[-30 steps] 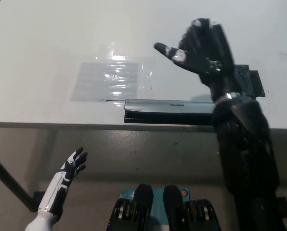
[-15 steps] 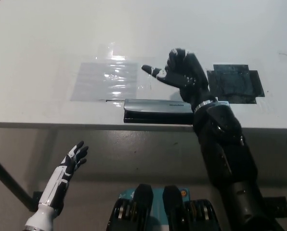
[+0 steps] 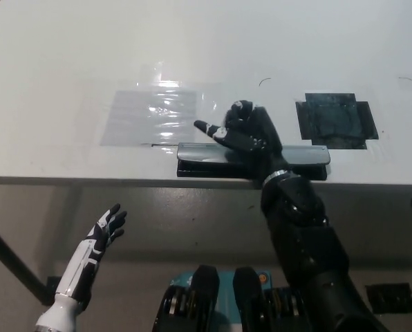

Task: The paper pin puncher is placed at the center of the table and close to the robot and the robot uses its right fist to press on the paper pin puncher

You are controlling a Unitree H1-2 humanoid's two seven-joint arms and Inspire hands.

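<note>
The paper pin puncher (image 3: 206, 158), a long grey bar on a black base, lies along the near edge of the white table (image 3: 68, 69), about at its middle. My black right hand (image 3: 244, 135) is curled into a fist with the thumb pointing left, and it hovers just over the puncher's middle, hiding that part. My white left hand (image 3: 102, 235) hangs below the table edge at the lower left, fingers apart and holding nothing.
A clear plastic sheet (image 3: 154, 114) lies flat on the table just behind the puncher's left end. A dark square patch (image 3: 336, 120) sits on the table to the right, behind the puncher's right end.
My right hand has come down and leftward from above the dark patch to just over the puncher, its fingers curling in. The left hand has barely moved.
</note>
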